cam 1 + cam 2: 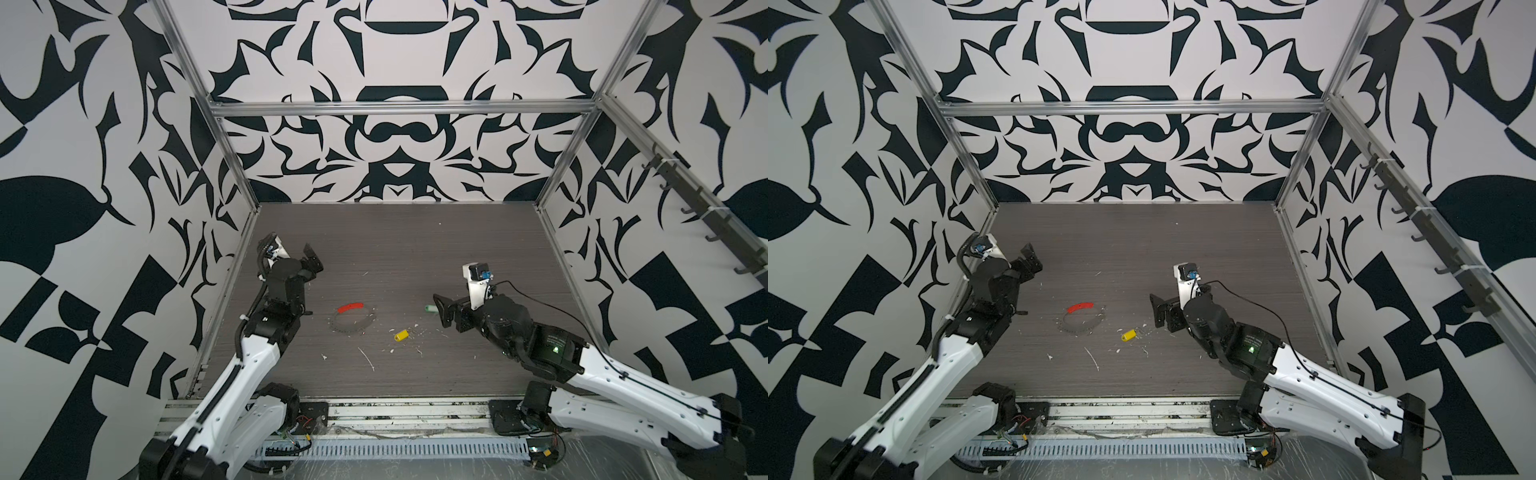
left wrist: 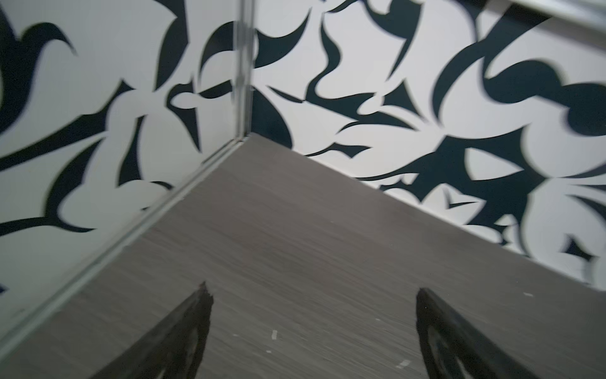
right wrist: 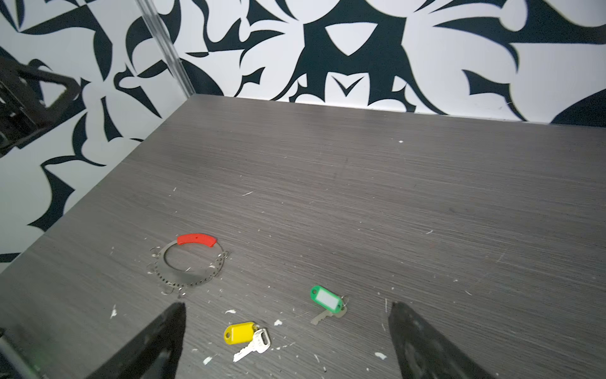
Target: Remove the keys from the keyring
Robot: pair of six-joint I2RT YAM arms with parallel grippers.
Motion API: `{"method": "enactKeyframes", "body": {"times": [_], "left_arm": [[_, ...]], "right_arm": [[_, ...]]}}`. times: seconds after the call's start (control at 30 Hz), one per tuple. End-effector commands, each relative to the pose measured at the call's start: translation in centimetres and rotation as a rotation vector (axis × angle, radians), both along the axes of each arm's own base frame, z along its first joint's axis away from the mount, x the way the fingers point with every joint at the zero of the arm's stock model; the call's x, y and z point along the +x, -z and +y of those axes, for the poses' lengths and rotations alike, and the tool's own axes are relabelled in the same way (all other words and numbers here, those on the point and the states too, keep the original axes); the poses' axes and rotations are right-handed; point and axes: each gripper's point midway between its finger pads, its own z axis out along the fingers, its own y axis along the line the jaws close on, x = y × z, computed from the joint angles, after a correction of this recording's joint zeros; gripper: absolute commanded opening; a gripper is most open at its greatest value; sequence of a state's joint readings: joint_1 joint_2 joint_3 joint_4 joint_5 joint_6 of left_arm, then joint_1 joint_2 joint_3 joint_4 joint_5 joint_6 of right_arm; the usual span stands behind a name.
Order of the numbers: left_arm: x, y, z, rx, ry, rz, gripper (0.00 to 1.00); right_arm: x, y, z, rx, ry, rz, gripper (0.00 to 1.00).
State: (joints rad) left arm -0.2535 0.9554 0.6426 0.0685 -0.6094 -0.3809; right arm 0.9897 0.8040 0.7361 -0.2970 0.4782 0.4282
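While left gripper [image 2: 313, 295] and right gripper [image 3: 286, 306] gape empty, flat perforated metal keyring [image 3: 196, 281], oblong plastic green tag [image 3: 325, 298], yellow tag [image 3: 239, 333]

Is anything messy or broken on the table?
Yes, messy: little white scraps lie scattered on the table, mostly around the yellow tag and green tag near the keyring. They look like crumbs or chips. Nothing looks broken.

Both top views look steeply down from high above the front edge of the table [image 1: 415, 249] toward the back wall [image 1: 395, 158], far from the keyring [image 1: 345, 330] [image 1: 1075, 330]. The right wrist view looks low and close over the keyring [image 3: 183, 283] toward that wall, and shares both with the top views. The left wrist view faces the corner [image 2: 241, 141] behind and left of the keyring, close above bare table.
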Motion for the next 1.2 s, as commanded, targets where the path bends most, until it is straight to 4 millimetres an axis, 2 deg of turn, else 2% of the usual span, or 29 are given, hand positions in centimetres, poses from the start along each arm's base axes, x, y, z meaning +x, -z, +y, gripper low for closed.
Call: {"method": "enactKeyframes", "body": {"times": [0.0,0.1,0.17,0.37,0.5,0.57,0.67,0.7,0.73,0.8,0.9,0.97,1.1,1.17], "left_arm": [[0.3,2.1,4.7,0.150,-0.186,0.070,0.99],[0.7,5.1,6.8,0.191,-0.258,0.135,0.99],[1.4,6.8,7.2,0.179,-0.236,0.138,0.99],[3.0,11.9,6.7,0.178,-0.132,0.124,1.00],[4.1,12.4,6.1,0.192,-0.069,0.149,0.99],[3.9,12.5,6.2,0.197,-0.073,0.109,0.99],[4.0,12.9,5.4,0.209,-0.014,0.037,0.99],[4.2,13.5,4.9,0.199,0.017,0.067,0.99],[4.4,14.4,4.8,0.185,0.025,0.108,0.99],[4.6,14.3,5.4,0.188,0.016,0.058,0.99],[4.5,14.7,5.4,0.155,0.024,0.102,0.99],[4.6,14.3,5.5,0.166,0.019,0.066,0.99],[4.5,14.6,5.4,0.159,0.020,0.085,0.99],[4.5,14.3,5.5,0.165,0.016,0.066,0.99]], "right_arm": [[0.8,-0.7,-2.9,-0.015,0.147,-0.048,0.99],[0.8,-1.0,-4.1,-0.011,0.195,-0.076,0.99],[0.8,-1.2,-4.8,-0.004,0.218,-0.091,0.99],[0.5,-1.6,-5.9,-0.028,0.234,-0.106,0.99],[0.4,-1.5,-7.2,-0.055,0.278,-0.122,0.99],[0.4,-1.4,-7.9,-0.055,0.306,-0.142,0.99],[0.5,-1.9,-7.7,-0.039,0.274,-0.196,0.99],[0.7,-2.1,-7.8,-0.041,0.281,-0.212,0.99],[0.8,-2.3,-8.2,-0.048,0.301,-0.231,0.99],[1.2,-2.7,-8.8,-0.072,0.328,-0.260,0.99],[2.4,-2.8,-10.1,-0.122,0.396,-0.286,0.99],[3.6,-2.3,-11.0,-0.140,0.446,-0.282,0.99],[6.8,-0.6,-12.5,-0.175,0.493,-0.264,0.99],[8.4,0.4,-13.8,-0.170,0.539,-0.249,0.99]]}}
